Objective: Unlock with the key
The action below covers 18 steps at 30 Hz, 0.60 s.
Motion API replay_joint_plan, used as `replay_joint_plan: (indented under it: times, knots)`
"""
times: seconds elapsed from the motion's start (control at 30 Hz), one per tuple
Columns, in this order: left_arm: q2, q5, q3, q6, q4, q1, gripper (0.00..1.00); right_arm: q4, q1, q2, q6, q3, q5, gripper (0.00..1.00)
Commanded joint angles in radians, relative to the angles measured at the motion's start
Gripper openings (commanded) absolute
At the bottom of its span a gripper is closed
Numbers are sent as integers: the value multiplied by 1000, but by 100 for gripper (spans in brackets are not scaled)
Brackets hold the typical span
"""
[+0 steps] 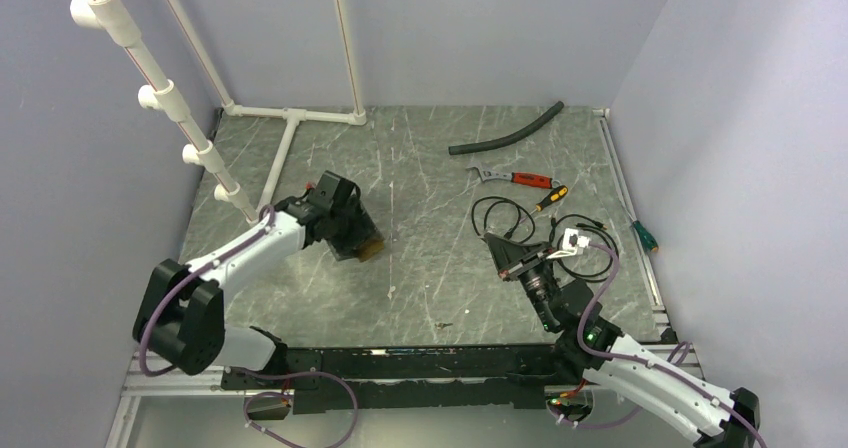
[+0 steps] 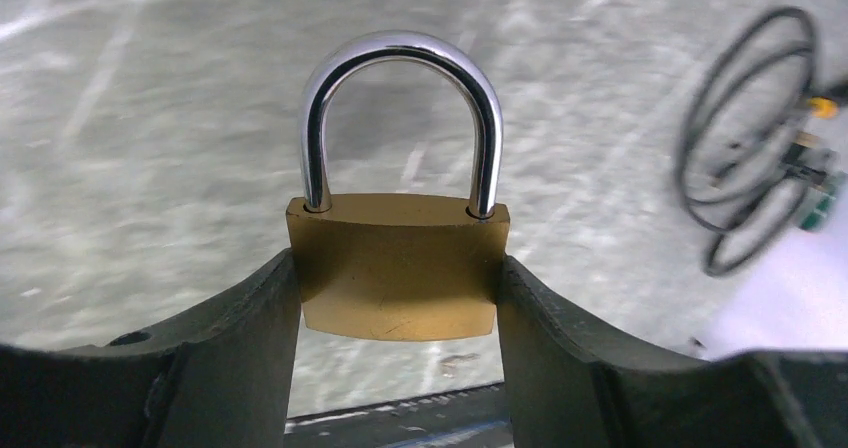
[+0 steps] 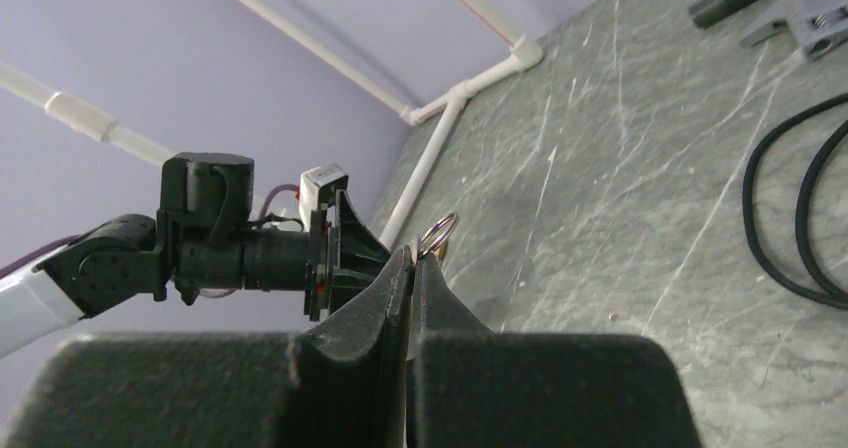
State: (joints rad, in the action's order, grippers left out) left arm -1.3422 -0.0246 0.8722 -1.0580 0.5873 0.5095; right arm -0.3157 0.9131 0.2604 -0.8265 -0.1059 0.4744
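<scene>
Key (image 3: pixel 436 238) juts ring-first from right hand (image 3: pixel 413 258); left hand (image 2: pixel 398 288) clamps padlock (image 2: pixel 400 233).

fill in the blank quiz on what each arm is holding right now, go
1. The left gripper clamps the brass padlock by its ___, not by the steel loop.
2. The padlock's silver shackle is ___, both legs seated in the brass.
3. The right gripper is shut on the key, whose metal ___ pokes out past its tips.

Missing words: body; closed; ring
</scene>
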Motion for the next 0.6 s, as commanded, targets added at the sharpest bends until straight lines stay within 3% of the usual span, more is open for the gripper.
replay_joint_plan:
  times: [0.0,0.27,0.57]
  knots:
    - [-66,-244,101,-17,-109,-14,0,-163,2,57,106,-69,66,0]
    - [-106,-445,4,-395,-493,-9,0,-306,1,200,262,-143,-1,0]
    - [-150,-443,123,-540,-410,28,0,-794,4,431,523,-78,-97,0]
